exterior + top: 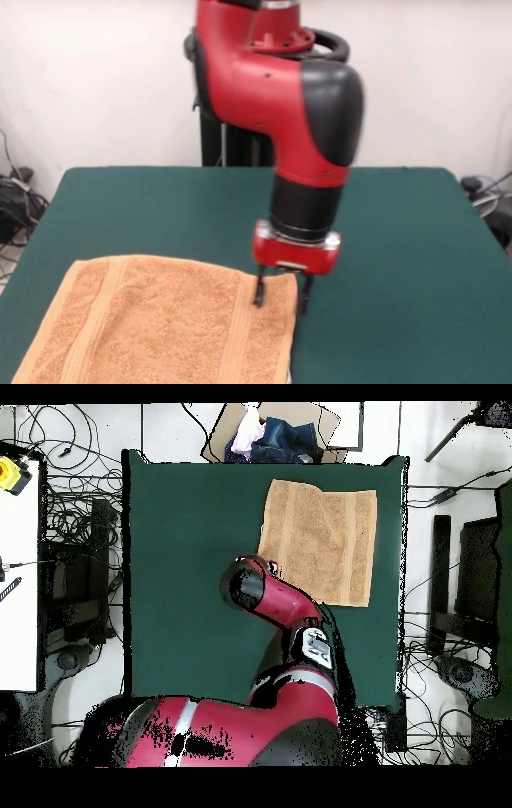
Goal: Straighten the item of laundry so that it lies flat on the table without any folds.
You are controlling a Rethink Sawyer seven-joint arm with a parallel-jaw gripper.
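Front view | green table (400,240) | white wall (96,80) | towel (160,328) corner between parted jaws (281,298)

Orange-tan terry towel (160,328), spread flat with woven bands near two edges, lying on the dark green table (400,240) toward one corner.

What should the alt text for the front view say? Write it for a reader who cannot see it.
An orange-tan towel lies spread on a dark green table, running off the picture's bottom edge. A red and black robot arm comes down from above, its open pincer at the towel's far right corner, one finger over the cloth and one past its edge.
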